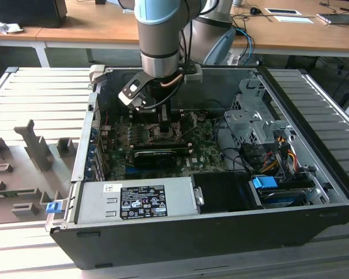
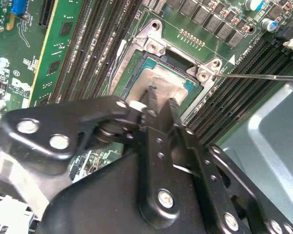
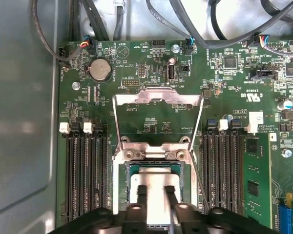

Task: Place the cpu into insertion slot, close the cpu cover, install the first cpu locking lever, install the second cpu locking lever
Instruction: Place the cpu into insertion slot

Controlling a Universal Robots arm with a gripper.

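The silver-topped cpu [image 3: 155, 181] lies flat in the insertion slot [image 3: 154, 167], whose dark rim shows around it on the green board. My gripper [image 3: 156, 191] hangs right over the chip, its two black fingers a narrow gap apart with nothing between them. That gap is narrower than the chip. In the second wrist view the fingertips [image 2: 151, 91] stand over the cpu [image 2: 166, 80]. The cpu cover [image 3: 158, 96] is swung open and lies back beyond the slot. A thin locking lever [image 3: 199, 165] stands free beside the slot. In the exterior view the gripper [image 1: 161, 125] is deep inside the computer case.
Black memory slots [image 3: 85, 175] flank the socket on both sides. A long green memory module [image 1: 157, 154] lies in front of the socket, with the power supply [image 1: 136, 200] at the case front. The drive cage [image 1: 256, 122] and cables [image 1: 276, 151] are on the exterior view's right.
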